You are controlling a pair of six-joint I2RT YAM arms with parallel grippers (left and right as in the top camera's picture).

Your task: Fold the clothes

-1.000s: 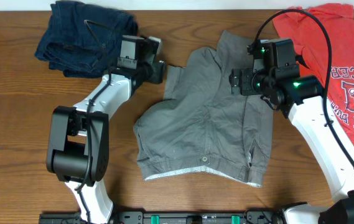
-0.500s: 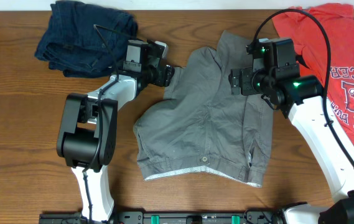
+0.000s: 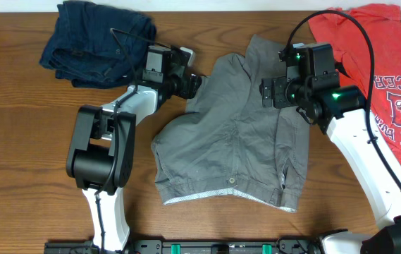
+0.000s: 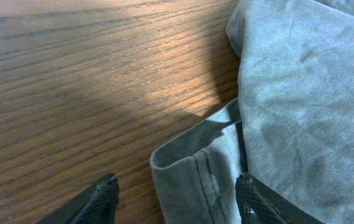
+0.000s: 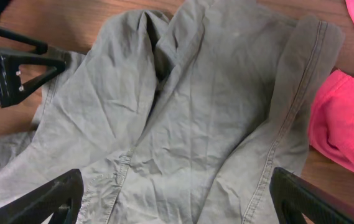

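The grey-khaki shorts [image 3: 235, 134] lie spread and rumpled mid-table, buttoned waistband toward the near edge, legs pointing to the far side. My left gripper [image 3: 194, 85] is open at the left leg's hem. In the left wrist view the folded hem corner [image 4: 195, 168] sits between its open fingers [image 4: 175, 199], not pinched. My right gripper [image 3: 267, 92] is open and hovers over the upper middle of the shorts. The right wrist view shows the shorts [image 5: 195, 106] below its wide-open fingers [image 5: 177, 196], with the left gripper [image 5: 9, 62] at the far left.
A dark navy denim garment [image 3: 98, 39] lies bunched at the back left, close behind the left arm. A red T-shirt with white lettering [image 3: 380, 63] lies at the back right, its edge [image 5: 344, 118] touching the shorts' right side. Wooden table [image 3: 17, 155].
My left gripper has lowered to the shorts' left hem, which now lies between its fingers. The right arm has not moved.
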